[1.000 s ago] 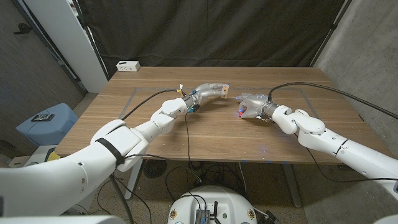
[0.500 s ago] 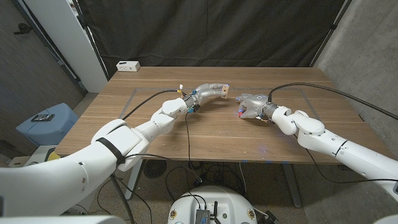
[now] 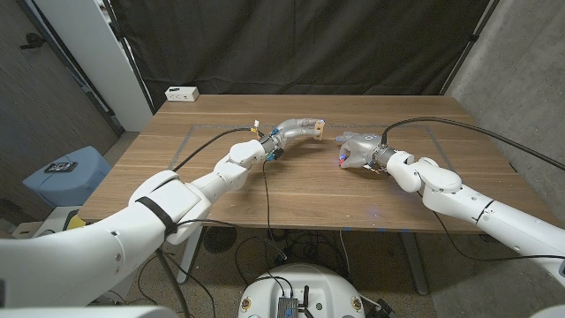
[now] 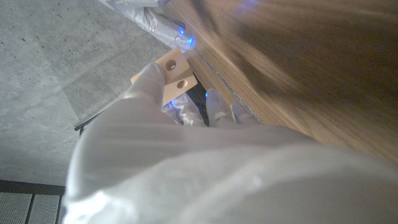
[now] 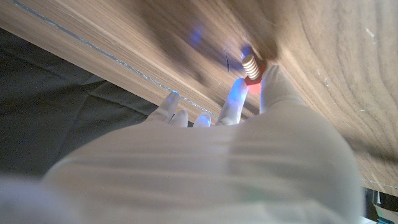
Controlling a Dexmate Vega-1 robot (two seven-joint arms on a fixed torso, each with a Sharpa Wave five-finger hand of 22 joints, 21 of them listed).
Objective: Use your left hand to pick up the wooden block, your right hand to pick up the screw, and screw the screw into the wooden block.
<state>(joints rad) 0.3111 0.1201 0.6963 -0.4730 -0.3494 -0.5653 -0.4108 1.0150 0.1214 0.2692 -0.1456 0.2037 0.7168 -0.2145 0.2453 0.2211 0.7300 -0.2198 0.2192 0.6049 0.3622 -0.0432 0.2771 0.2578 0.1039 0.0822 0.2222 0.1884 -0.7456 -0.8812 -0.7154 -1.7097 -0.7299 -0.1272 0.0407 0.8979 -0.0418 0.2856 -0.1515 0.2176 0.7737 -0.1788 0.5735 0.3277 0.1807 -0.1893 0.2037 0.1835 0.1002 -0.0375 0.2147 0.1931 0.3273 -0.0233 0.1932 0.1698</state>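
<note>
Wooden block (image 3: pixel 318 129), small and pale with two round holes showing in the left wrist view (image 4: pixel 172 73), sits pinched at the fingertips of the left hand (image 3: pixel 296 130), lifted above the wooden table (image 3: pixel 300 190) out ahead of that hand's wrist. The left hand's fingers (image 4: pixel 152 79) close around the block's near edge, so it is a pinching hold, not a spread one; the rest of the hand is a pale blur up close to the wrist camera. Across from it, well apart but facing it, the right hand (image 3: pixel 357 148) holds the screw (image 3: pixel 340 160) at its fingertips. In the right wrist view the screw (image 5: pixel 250 65) shows a pale threaded shaft and a red head, gripped between a finger (image 5: pixel 231 99) and the thumb, with its tip pointing away from the hand toward the tabletop. Whether the tip touches the wood cannot be told. Block and screw are not in contact; bare table lies between the two hands. Black cables (image 3: pixel 207 141) run along both arms to the wrists. Beyond the left hand, at the table's far left corner, lies a small white box (image 3: pixel 182 93). A black curtain (image 3: pixel 300 44) hangs behind the table, and to the left arm's outer side stands a blue stool (image 3: pixel 66 172) with a dark object on it.
</note>
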